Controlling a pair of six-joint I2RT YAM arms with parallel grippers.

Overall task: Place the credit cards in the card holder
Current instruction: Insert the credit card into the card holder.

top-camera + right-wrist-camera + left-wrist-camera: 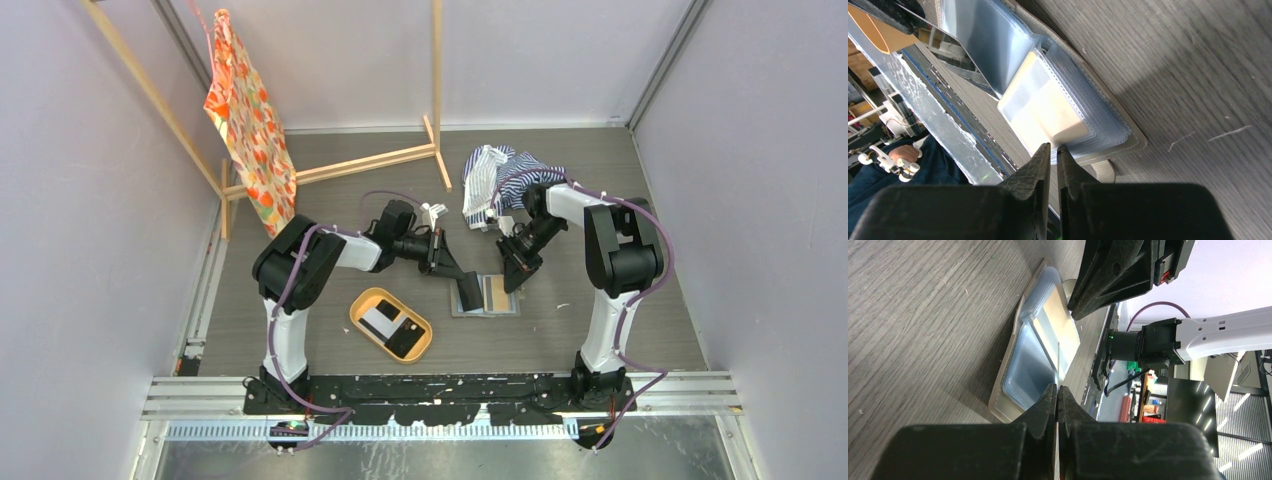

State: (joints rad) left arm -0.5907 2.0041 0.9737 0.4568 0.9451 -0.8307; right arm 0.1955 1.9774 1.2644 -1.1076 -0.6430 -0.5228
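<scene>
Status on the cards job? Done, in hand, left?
Done: one tan card sits in a sleeve of the open card holder. In hand: left gripper is shut on a second card, edge-on over the holder; right gripper seems to pinch a sleeve edge. Left: a white card and a black card lie in the orange tray.

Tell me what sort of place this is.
Likely a robotics lab test cell: the left arm and right arm bolted to a rail, plain pale walls boxing in the table, and staged props like the card holder and orange tray.
</scene>
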